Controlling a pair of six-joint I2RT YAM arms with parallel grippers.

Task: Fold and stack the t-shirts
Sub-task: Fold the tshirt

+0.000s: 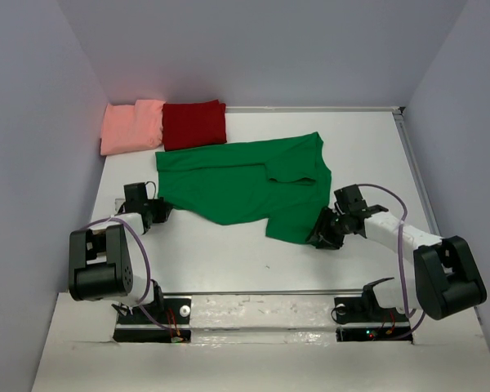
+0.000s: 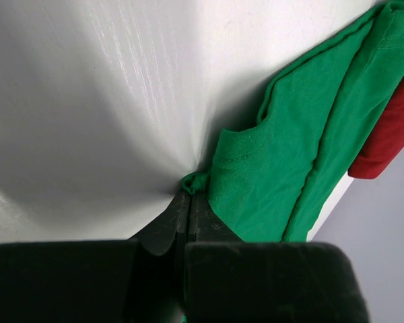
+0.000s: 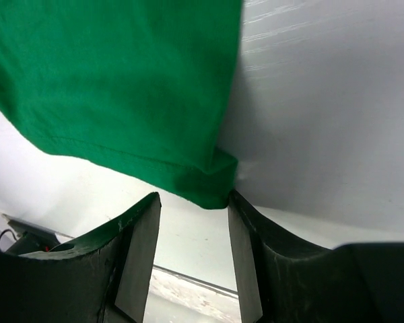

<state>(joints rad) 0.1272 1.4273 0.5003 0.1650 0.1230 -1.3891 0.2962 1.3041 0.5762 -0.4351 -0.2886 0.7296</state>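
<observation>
A bright green t-shirt (image 1: pixel 245 184) lies spread and partly folded over itself in the middle of the white table. My left gripper (image 1: pixel 160 211) is at its near left corner. In the left wrist view the jaws (image 2: pixel 188 195) are shut on a small nub of green fabric (image 2: pixel 283 155). My right gripper (image 1: pixel 320 237) is at the shirt's near right corner. It (image 3: pixel 192 202) is open, with the green hem corner (image 3: pixel 209 185) between the fingertips, touching the right finger. A folded salmon-pink shirt (image 1: pixel 132 125) and a folded dark red shirt (image 1: pixel 194 124) lie side by side at the back left.
Grey walls close in the table on the left, back and right (image 1: pixel 441 98). The dark red shirt (image 2: pixel 390 128) touches the green shirt's far edge. The arm bases and cables sit on the front ledge (image 1: pixel 261 314).
</observation>
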